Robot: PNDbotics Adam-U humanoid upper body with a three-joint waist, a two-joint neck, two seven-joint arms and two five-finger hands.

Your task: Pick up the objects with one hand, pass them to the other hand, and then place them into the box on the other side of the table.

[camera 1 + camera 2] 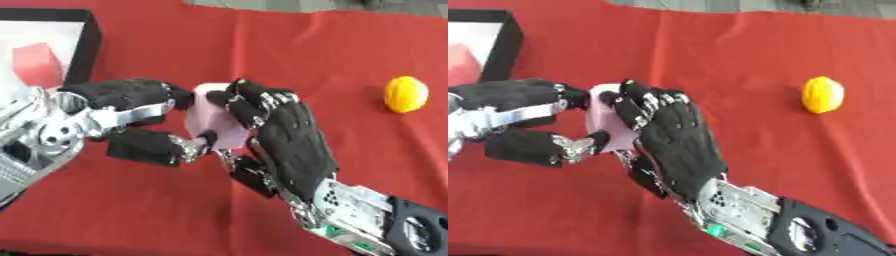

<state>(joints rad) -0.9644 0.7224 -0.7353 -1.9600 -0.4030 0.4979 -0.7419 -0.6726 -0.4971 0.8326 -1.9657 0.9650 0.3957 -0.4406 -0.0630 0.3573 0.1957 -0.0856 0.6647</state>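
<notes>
Pink block (213, 120) between both hands, yellow ball (405, 94) (far right)

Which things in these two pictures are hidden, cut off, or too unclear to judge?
- Pink block: both views, mostly covered by the right robot hand and left robot hand; which one bears it is unclear.
- Box: cut by the left edge, more so in the right eye view.
- Red object in the box: blurred.
</notes>
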